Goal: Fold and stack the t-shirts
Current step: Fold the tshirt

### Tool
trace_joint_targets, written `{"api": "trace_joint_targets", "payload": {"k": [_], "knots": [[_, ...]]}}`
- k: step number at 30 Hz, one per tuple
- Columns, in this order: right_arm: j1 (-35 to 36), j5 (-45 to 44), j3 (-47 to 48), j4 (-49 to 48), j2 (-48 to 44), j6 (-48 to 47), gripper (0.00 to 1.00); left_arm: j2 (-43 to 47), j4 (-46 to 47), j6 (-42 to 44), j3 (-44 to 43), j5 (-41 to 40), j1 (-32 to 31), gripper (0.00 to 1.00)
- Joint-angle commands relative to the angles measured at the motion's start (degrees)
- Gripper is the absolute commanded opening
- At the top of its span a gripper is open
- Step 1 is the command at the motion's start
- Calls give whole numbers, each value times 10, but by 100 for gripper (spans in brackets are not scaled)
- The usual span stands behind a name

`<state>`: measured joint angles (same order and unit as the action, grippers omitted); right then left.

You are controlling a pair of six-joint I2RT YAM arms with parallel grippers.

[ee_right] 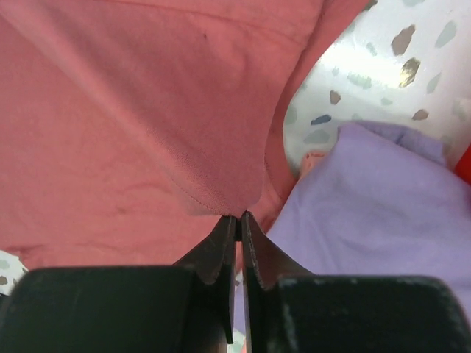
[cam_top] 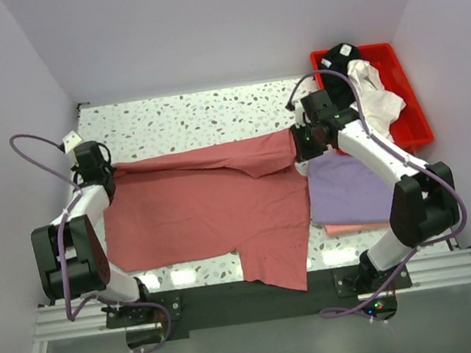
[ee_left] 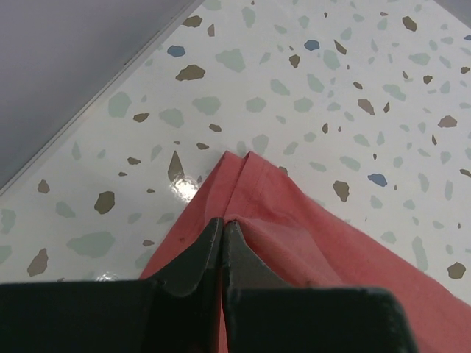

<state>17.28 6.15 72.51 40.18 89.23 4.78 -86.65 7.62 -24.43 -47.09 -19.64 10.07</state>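
A dusty red t-shirt (cam_top: 205,207) lies spread across the table. My left gripper (cam_top: 101,171) is shut on its far left corner (ee_left: 243,184). My right gripper (cam_top: 301,145) is shut on its far right edge (ee_right: 221,198), lifted in a fold. A folded lavender t-shirt (cam_top: 349,187) lies at the right on a pale pink one (cam_top: 352,228); the lavender also shows in the right wrist view (ee_right: 383,213). White (cam_top: 378,99) and black (cam_top: 340,58) shirts lie in the red tray.
The red plastic tray (cam_top: 410,108) stands at the far right corner. Terrazzo table top (cam_top: 201,115) shows behind the red shirt. Walls close in on three sides. One flap of the red shirt hangs over the near table edge (cam_top: 275,267).
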Motion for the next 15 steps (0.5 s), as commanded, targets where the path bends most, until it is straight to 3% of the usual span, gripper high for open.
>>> {"api": "trace_joint_targets", "payload": {"k": [1, 5, 7, 9, 10, 11, 12, 15], "knots": [[1, 13, -16, 15, -11, 13, 9, 27, -17, -16, 5, -41, 4, 4], [1, 10, -26, 24, -11, 10, 27, 61, -48, -53, 29, -62, 4, 27], [3, 9, -33, 25, -21, 8, 35, 98, -66, -72, 41, -87, 5, 28], [2, 16, -37, 23, -43, 8, 50, 127, -103, -105, 56, -109, 4, 54], [2, 21, -38, 22, -50, 6, 66, 153, -109, -110, 60, -116, 5, 69], [3, 29, -39, 18, -56, 2, 70, 162, -124, -122, 59, -119, 4, 93], [3, 38, -40, 15, -66, 1, 73, 170, -134, -127, 49, -121, 5, 100], [14, 43, -40, 6, -78, -5, 75, 177, -189, -145, 7, -103, 4, 100]]}}
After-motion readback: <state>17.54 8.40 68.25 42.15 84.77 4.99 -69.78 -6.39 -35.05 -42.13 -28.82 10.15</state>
